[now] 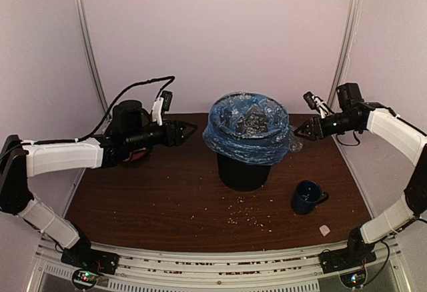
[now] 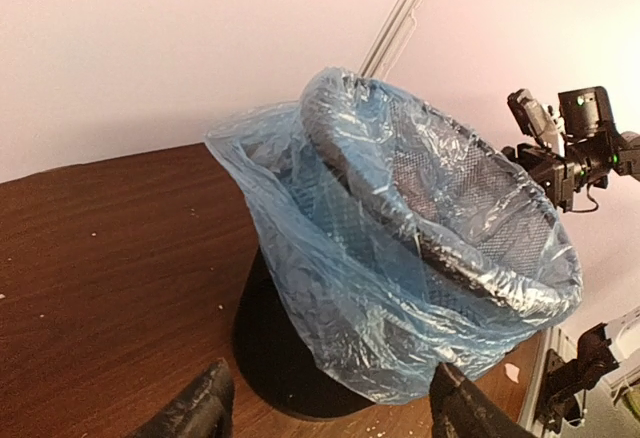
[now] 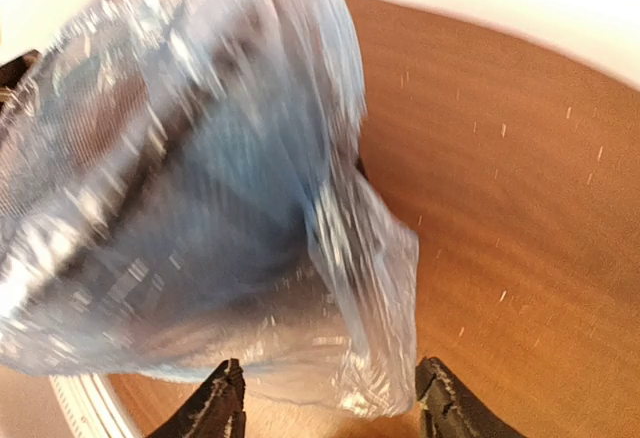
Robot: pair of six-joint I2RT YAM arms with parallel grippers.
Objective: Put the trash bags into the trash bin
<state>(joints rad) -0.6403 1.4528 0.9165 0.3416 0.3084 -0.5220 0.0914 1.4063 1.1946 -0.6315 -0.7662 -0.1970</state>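
Two arms (image 1: 63,155) reaching inward, left tool (image 1: 192,130), right tool (image 1: 298,132) open

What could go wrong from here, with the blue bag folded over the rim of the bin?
1. A loose flap of the trash bag hangs close to the open right gripper; a snag there could pull the film off the rim.
2. The wire-mesh bin stands tall on a narrow base, so a sideways push from the left gripper may tip it.
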